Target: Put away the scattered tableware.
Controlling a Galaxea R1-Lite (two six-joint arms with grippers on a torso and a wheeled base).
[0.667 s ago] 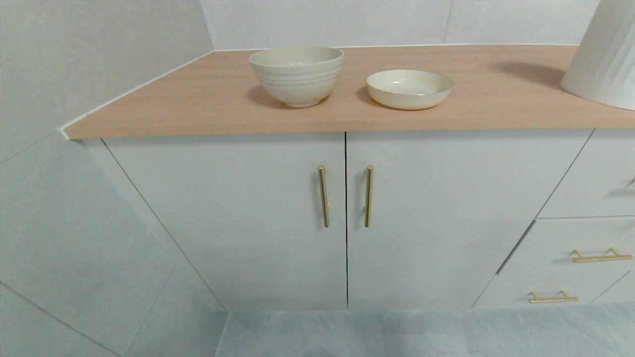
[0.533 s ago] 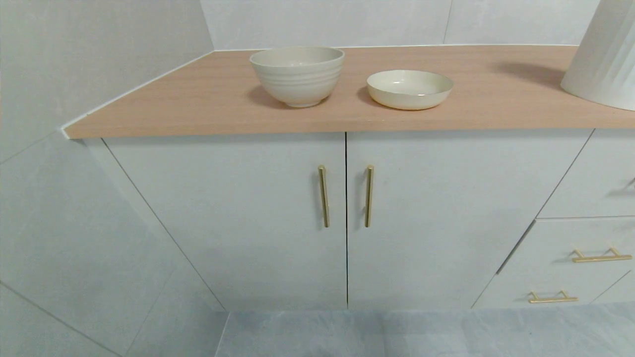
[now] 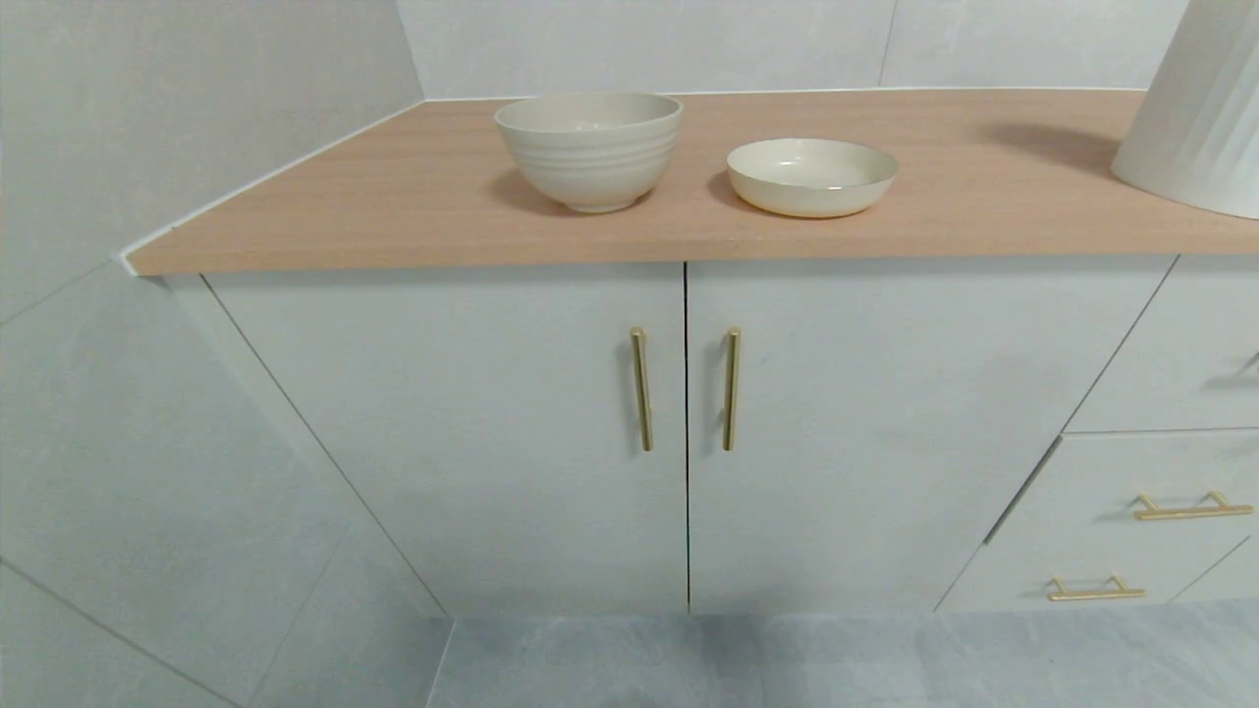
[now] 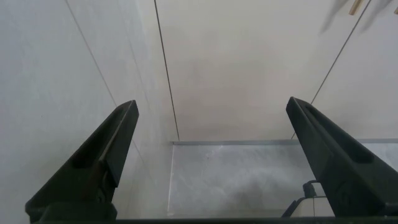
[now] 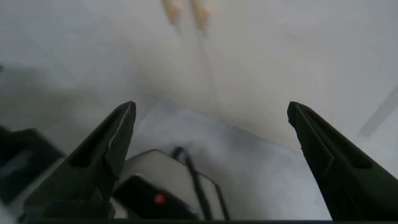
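a white two-door cabinet (image 3: 472,433) stands in a corner, with slim gold handles (image 3: 641,388) upright on either side of its centre seam. a pale wood surface (image 3: 393,206) tops the cabinet. white drawers (image 3: 1131,472) with gold bar pulls sit to its right. pale grey tiled walls (image 3: 148,147) rise behind and left of it, and a grey floor (image 3: 787,659) lies below.

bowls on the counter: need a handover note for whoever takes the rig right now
Left gripper: open, empty, facing the cabinet's foot and the floor.
Right gripper: open, empty, facing the doors and the floor.
Things: deep bowl and shallow bowl stand apart on the counter, the deep bowl to the left. Both doors below are shut.
Done: nothing put away.
Left: probably open a door, then stow both bowls.
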